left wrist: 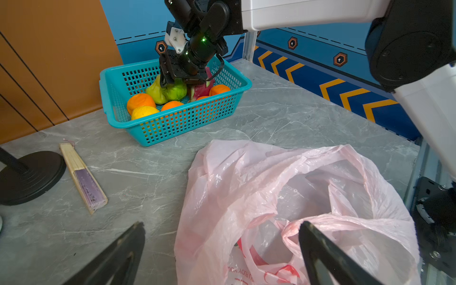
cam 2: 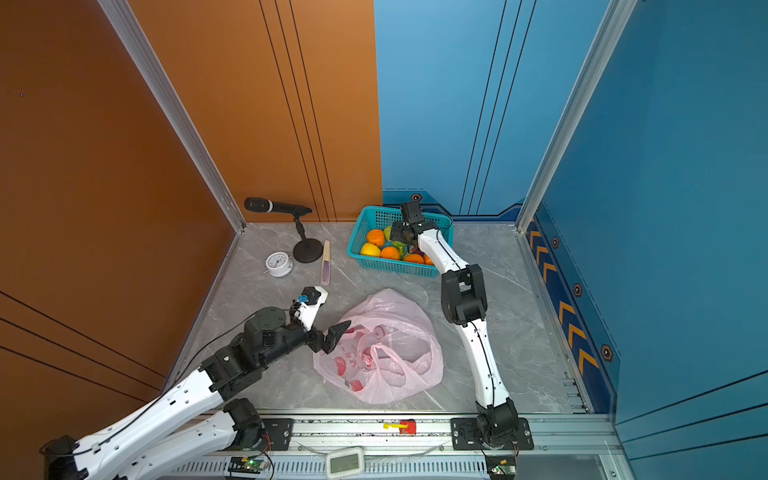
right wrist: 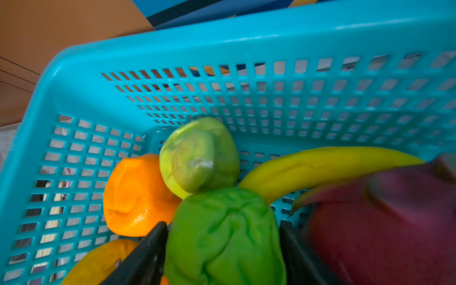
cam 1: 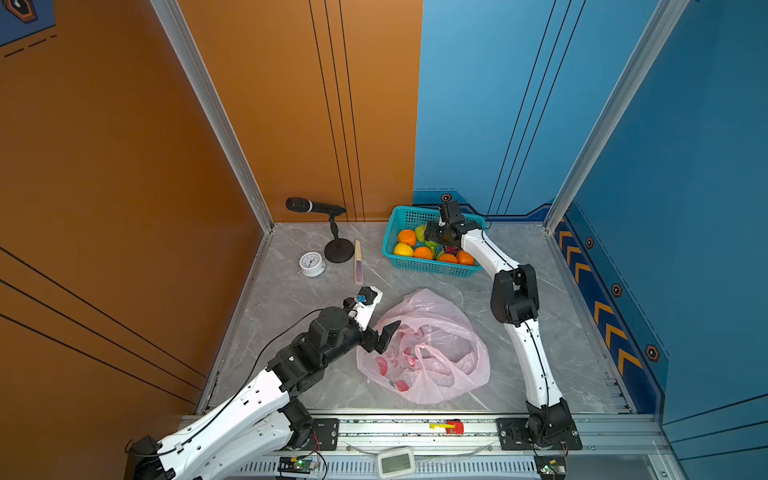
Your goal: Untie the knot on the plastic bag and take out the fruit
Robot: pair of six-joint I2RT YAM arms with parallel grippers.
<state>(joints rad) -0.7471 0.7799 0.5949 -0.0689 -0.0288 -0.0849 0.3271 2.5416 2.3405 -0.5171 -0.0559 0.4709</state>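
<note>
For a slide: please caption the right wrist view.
Right end effector straddling a round green fruit in the teal basket, beside an orange, pear and banana.

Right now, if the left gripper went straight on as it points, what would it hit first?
Most likely the crinkly translucent pale-pink plastic bag: the open left gripper aims at its gaping mouth, though depth is unclear.

left gripper (left wrist: 222,223) spread wide, right arm (cam 1: 528,345) outstretched

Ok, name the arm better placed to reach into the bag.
Left, probably: the left gripper hangs open at the edge of the plastic bag, while the right gripper is away in the basket, jaws flanking a green fruit.
</note>
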